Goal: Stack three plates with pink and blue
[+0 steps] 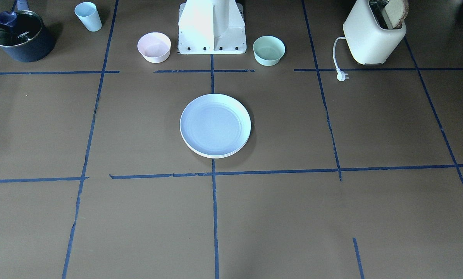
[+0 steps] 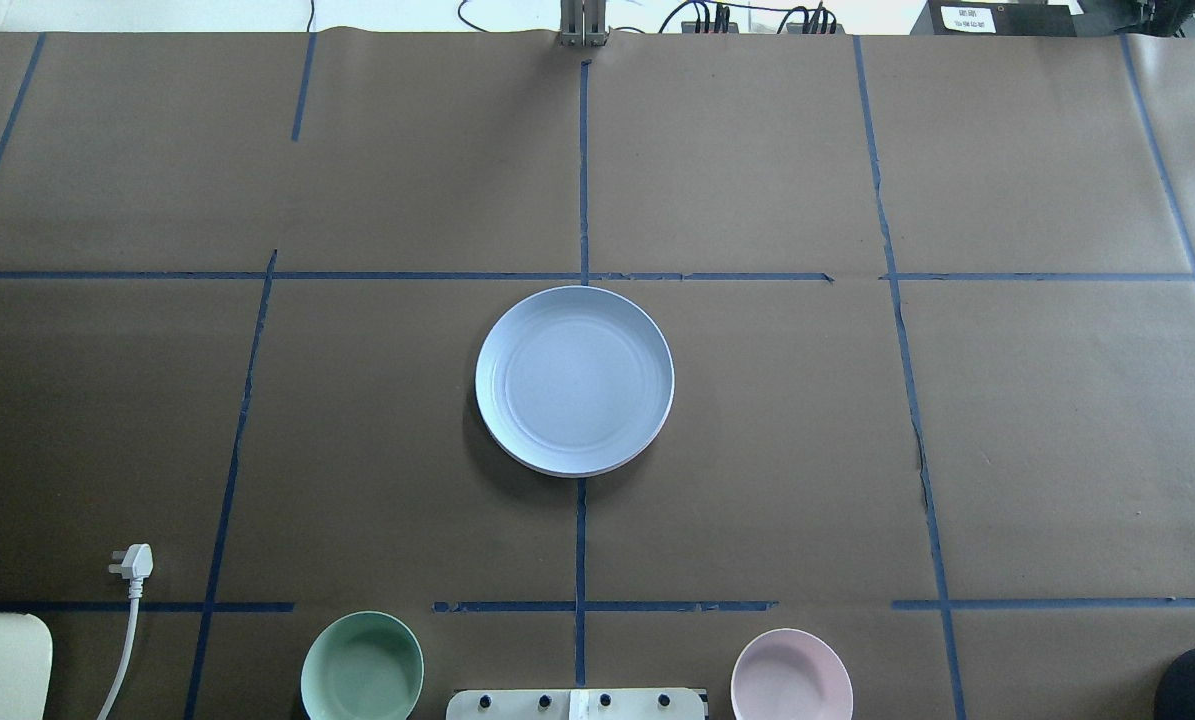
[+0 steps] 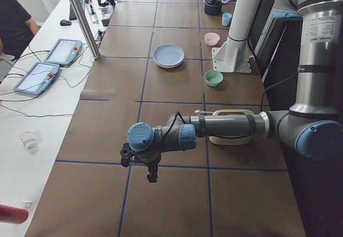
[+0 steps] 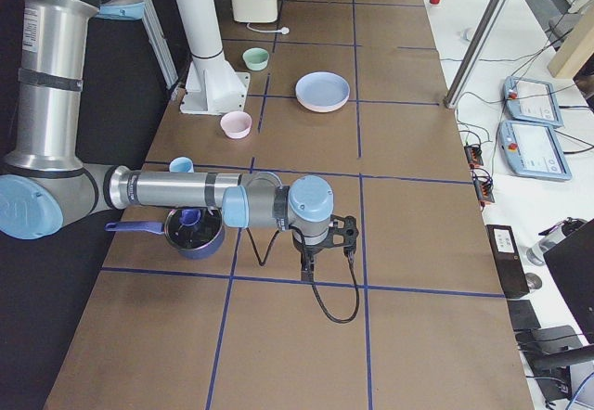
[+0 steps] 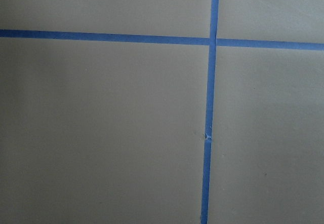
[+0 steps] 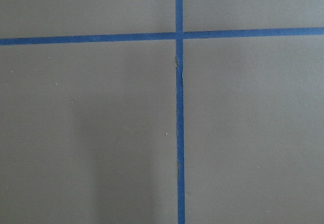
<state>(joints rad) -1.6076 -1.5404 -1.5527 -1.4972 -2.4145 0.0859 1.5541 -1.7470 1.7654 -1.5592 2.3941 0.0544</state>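
Observation:
The light blue plate [image 1: 215,124] lies on top of a stack at the table's middle, also in the overhead view [image 2: 574,380]. A cream rim [image 1: 216,156] shows under it in the front view, and a pink rim [image 4: 320,107] in the right side view. My left gripper [image 3: 151,173] hangs over bare table far from the stack, at the robot's left end. My right gripper [image 4: 308,263] hangs over bare table at the right end. Both are wide open. Both wrist views show only brown paper and blue tape.
A pink bowl [image 1: 154,47] and a mint bowl [image 1: 269,50] flank the robot base [image 1: 212,27]. A toaster [image 1: 372,35] with its plug [image 1: 342,75], a dark pot [image 1: 20,35] and a pale blue cup [image 1: 88,16] stand along the robot's edge.

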